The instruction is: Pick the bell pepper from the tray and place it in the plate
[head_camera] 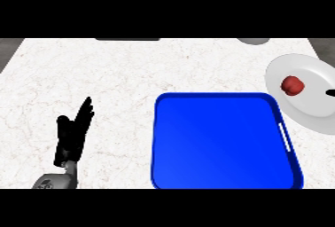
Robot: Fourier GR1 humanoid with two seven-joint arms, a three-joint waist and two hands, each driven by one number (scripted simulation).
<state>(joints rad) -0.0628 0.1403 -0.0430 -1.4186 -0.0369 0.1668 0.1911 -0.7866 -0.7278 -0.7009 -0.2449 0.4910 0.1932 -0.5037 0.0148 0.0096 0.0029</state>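
The red bell pepper lies on the white plate at the right edge of the counter. The blue tray sits in the middle right with nothing on it. Just right of the pepper, a small black bit of my right hand pokes in over the plate from the view's right edge, apart from the pepper; the remainder is out of view. My left hand rests open at the lower left, fingers straight and pointing up, well left of the tray.
A grey round object sits at the counter's far edge, top right. A dark flat object lies at the far edge, top middle. White marbled counter spreads left of the tray.
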